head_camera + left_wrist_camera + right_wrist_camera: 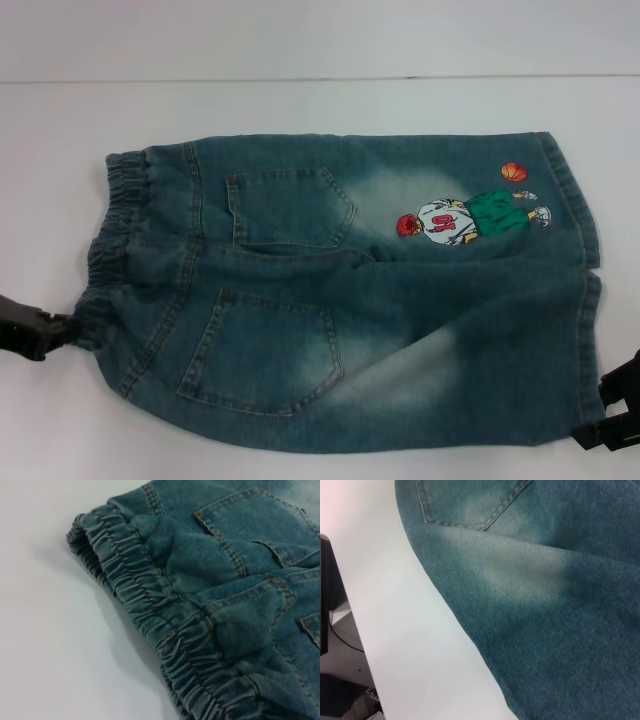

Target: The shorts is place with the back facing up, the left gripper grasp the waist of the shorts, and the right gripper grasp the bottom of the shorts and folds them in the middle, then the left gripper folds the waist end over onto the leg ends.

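The blue denim shorts [350, 300] lie flat on the white table, back pockets up. The elastic waist [115, 230] points left and the leg ends [590, 300] point right. A cartoon basketball-player patch [455, 220] sits on the far leg. My left gripper [45, 330] is at the near corner of the waist, touching the waistband edge. My right gripper [610, 415] is at the near corner of the leg hem. The left wrist view shows the gathered waistband [150, 610] close up. In the right wrist view, the near leg's fabric [545, 605] fills most of the picture.
The white table [300, 110] extends around the shorts, with its far edge behind them. The right wrist view shows the table's near edge [365, 660], with a dark object [327, 595] and the floor beyond it.
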Robot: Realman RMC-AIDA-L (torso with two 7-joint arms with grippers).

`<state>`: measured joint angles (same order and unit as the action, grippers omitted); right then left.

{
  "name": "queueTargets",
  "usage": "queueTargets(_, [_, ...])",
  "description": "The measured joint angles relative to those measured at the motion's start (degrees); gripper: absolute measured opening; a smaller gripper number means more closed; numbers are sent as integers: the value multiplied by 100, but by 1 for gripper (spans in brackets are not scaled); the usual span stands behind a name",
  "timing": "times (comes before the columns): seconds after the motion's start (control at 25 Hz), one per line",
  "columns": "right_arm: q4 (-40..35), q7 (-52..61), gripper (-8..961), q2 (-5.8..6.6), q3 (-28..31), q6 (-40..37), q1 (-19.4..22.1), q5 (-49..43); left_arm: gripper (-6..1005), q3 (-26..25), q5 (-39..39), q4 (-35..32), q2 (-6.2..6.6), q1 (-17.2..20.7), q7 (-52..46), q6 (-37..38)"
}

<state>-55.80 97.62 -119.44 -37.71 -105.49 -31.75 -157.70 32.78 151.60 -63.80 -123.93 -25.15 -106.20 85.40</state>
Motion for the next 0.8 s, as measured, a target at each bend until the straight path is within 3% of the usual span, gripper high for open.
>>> queueTargets(0.12, [-11, 4, 417, 1, -12, 2, 1, -20, 54, 1, 0, 0, 0, -20, -4, 13])
queueTargets(0.8, [-69, -137, 20, 32, 58, -13, 82, 0, 54, -29, -101, 5, 1, -43, -141, 94])
